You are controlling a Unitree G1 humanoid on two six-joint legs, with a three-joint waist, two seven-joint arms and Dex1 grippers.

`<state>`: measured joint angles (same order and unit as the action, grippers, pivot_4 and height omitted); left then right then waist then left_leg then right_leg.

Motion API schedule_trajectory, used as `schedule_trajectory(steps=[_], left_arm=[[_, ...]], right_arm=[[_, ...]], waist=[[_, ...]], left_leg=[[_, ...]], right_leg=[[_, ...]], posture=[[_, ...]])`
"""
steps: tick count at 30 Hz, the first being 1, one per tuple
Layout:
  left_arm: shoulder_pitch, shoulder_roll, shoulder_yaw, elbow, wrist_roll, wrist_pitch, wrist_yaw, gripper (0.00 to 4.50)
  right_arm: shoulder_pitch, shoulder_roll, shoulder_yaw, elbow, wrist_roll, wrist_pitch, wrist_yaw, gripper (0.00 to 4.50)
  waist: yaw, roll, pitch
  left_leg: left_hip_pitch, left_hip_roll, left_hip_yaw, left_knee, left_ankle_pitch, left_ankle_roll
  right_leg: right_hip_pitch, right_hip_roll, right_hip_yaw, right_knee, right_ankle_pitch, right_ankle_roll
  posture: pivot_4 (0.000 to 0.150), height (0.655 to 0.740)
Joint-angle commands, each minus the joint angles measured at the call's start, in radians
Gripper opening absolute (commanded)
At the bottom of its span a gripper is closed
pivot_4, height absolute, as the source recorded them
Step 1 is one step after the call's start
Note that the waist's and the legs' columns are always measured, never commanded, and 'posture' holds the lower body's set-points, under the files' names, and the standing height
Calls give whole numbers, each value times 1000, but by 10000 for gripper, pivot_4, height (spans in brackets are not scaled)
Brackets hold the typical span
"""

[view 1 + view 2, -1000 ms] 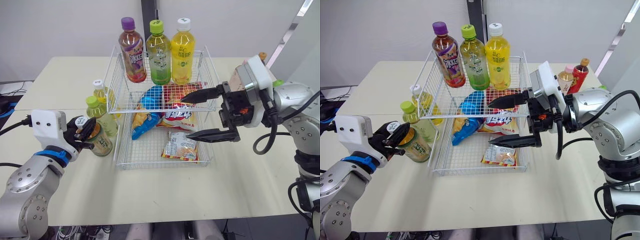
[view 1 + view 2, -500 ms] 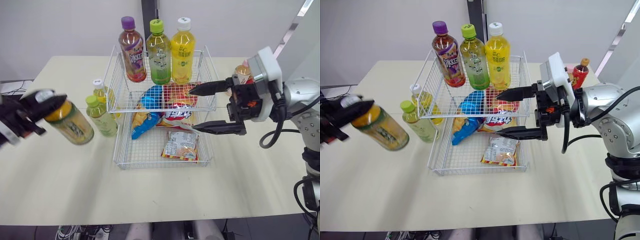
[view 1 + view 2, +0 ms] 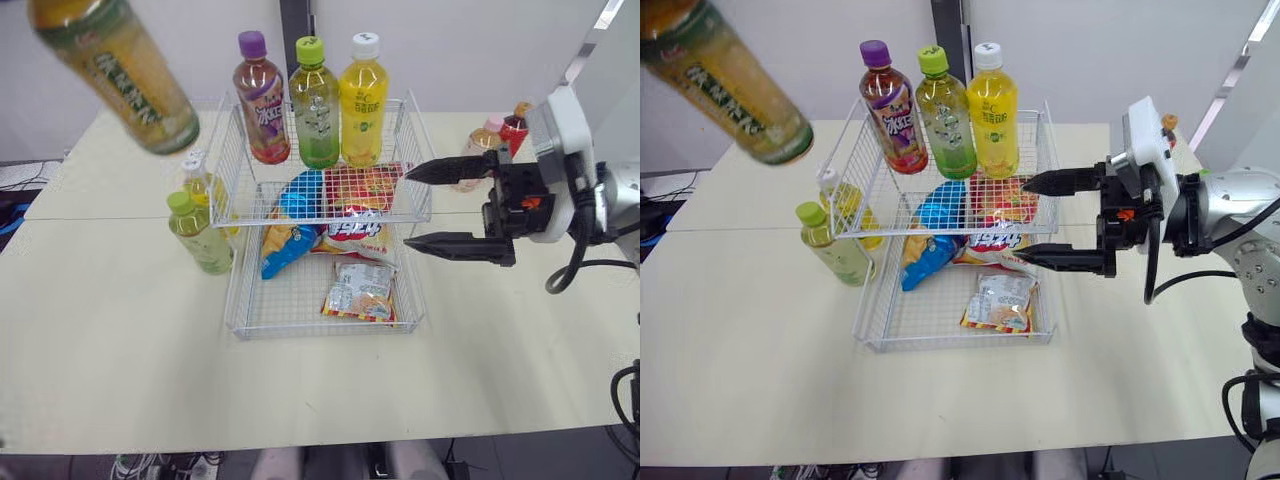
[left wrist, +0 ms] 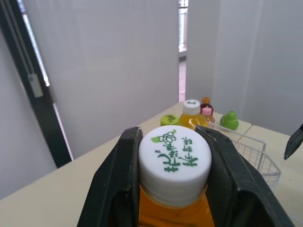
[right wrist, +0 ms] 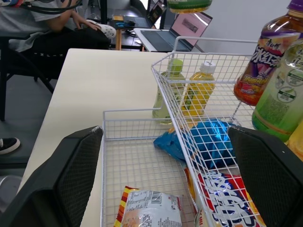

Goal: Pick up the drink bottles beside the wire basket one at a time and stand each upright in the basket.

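My left hand point(image 4: 173, 138) is clamped on the white cap of the amber tea bottle point(image 3: 118, 72). In the wrist view both black fingers point(image 4: 118, 175) press against the cap's sides. From the head views that bottle hangs tilted, high above the left part of the worktop point(image 3: 120, 370) and left of the wire basket point(image 3: 320, 333). Its cap end is cut off by the picture's edge.

My right hand point(image 3: 408, 208) is spread wide and holds nothing. It sits at the basket's right side, fingers pointing left. I cannot tell whether either tip touches the wire.

The lower tier holds a silver snack packet point(image 3: 360, 290), with a blue packet point(image 3: 290, 228) and a red one point(image 3: 362, 218) behind it, both partly screened by the upper tier's mesh.

Just left of the basket stands a pale green bottle point(image 3: 200, 235), and behind it a white-capped bottle point(image 3: 199, 180), half hidden by the wire and the green bottle.

A row of three bottles point(image 3: 316, 105) stands upright in the upper tier. At the far right, two small bottles point(image 3: 505, 125) peek out behind my right hand.
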<state>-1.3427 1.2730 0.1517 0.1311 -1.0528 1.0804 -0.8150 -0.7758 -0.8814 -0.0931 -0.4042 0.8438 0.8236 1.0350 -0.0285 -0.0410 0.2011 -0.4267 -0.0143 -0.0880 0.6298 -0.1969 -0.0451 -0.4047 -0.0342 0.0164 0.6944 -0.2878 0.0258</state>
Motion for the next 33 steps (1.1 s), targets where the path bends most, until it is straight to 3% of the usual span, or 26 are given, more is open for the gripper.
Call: schedule_trajectory(steps=[1,5,15,19,27,33], left_arm=[[-170,-132,-122,58,99,-18,-86,13722],[-225,-326,-192,122,199,-49,-94,13722],[-131,-597,-237,142,385,-178,-93,13722],[-104,-665,-242,162,433,-201,-97,13722],[-89,-705,-245,207,491,-233,-173,13722],[-92,-701,-226,182,507,-285,-233,32382]], right_arm=[[-10,-10,-41,-20,12,7,-36,45000],[2,-16,-57,-19,7,12,-69,45000],[68,-34,-113,-84,25,52,-169,45000],[101,-43,-138,-120,47,65,-193,45000],[139,-72,-171,-130,67,58,-194,45000],[162,-83,-182,-135,73,48,-188,45000]], waist=[[2,0,0],[-4,0,0],[-23,2,1],[-17,2,1],[-15,3,1],[-13,3,1]], left_leg=[[0,0,0,0,0,0],[0,0,1,0,0,0],[-4,3,3,0,0,0],[-4,2,3,1,0,0],[-4,1,2,1,0,0],[-4,1,2,1,0,0]], right_leg=[[0,0,0,0,0,0],[-1,0,1,1,0,0],[-7,0,2,2,0,-2],[-6,0,2,2,0,-2],[-6,0,2,2,0,-1],[-5,0,2,2,0,-1]], posture=[[1500,7400],[1500,7400],[1500,7400],[1500,7400],[1500,7400],[1500,7400]])
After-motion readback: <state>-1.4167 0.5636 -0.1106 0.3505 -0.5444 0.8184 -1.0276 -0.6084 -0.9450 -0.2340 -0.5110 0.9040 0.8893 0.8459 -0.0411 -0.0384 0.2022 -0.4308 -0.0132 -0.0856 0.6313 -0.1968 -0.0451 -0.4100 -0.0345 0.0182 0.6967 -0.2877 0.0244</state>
